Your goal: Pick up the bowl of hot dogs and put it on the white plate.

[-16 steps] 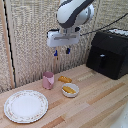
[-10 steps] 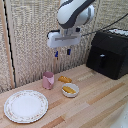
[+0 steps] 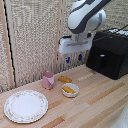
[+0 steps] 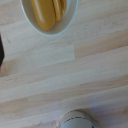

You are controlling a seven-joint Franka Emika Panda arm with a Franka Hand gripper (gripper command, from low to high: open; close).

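In the exterior view the gripper point(image 3: 73, 58) hangs high above the bench point(image 3: 95, 100), fingers spread and empty, over the hot dog bowl point(image 3: 70, 90), which sits between a pink cup point(image 3: 48, 79) and a black appliance point(image 3: 109, 53), right of the white plate point(image 3: 26, 105). The wrist view shows the hot dogs point(image 4: 48, 11) lying in the bowl, on bare wood.

Wooden table point(image 3: 100, 100): plate point(image 3: 26, 105), bowl point(image 3: 70, 90), cup point(image 3: 48, 80).

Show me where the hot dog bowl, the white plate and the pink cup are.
hot dog bowl point(image 3: 70, 90): exterior view, on the front part of its white rim.
white plate point(image 3: 26, 105): exterior view, on its bare flat centre.
pink cup point(image 3: 48, 80): exterior view, on its side wall.
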